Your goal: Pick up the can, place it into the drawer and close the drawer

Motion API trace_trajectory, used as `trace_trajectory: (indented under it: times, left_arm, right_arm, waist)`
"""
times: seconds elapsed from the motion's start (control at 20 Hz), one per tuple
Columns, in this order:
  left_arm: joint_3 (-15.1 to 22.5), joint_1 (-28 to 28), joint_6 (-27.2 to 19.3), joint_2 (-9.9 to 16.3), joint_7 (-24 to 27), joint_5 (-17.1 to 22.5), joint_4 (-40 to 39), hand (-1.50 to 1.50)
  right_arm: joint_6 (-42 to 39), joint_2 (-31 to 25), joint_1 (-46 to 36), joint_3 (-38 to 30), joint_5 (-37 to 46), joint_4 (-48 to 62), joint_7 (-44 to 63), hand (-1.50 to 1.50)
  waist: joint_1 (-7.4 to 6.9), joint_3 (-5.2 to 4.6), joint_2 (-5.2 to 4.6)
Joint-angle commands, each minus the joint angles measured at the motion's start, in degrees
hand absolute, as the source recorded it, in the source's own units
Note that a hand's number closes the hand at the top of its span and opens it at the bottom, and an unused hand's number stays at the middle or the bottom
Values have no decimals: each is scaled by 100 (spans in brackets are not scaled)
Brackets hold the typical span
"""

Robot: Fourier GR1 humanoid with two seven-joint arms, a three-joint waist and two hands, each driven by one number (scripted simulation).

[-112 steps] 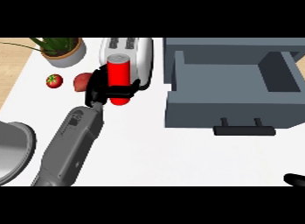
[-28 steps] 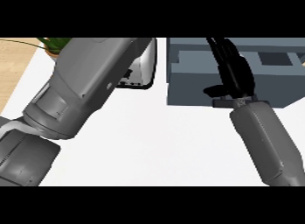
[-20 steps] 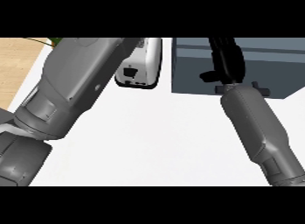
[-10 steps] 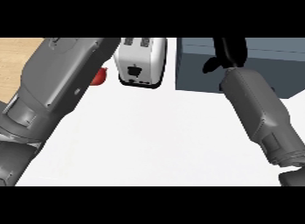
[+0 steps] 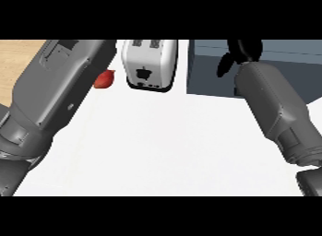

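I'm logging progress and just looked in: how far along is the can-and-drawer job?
Nearly done, it seems. The drawer looks pushed in, its grey front flush, and no can is in sight, so it is presumably inside. The right hand is at the drawer front, finishing the close. The left hand is hidden beyond its forearm near the toaster. Left: withdrawing the arms.

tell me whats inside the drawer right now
Nothing of the inside shows: the drawer looks pushed in, with the right hand against its front. The can is nowhere in view.
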State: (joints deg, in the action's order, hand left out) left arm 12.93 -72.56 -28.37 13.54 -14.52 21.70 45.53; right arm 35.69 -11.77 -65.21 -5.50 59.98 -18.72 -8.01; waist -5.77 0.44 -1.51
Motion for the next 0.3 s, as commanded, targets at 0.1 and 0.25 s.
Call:
trace_trajectory:
  times: [0.1,0.25]
  left_arm:
    - [18,352,236,368,-273,50,572,-150]
    - [-18,622,203,410,-234,60,808,-150]
  right_arm:
    - [146,97,-494,-584,-637,-156,-373,-150]
    - [12,41,-699,-731,-768,-91,-475,-150]
  waist:
    - [-171,-32,67]
    - [-118,-38,39]
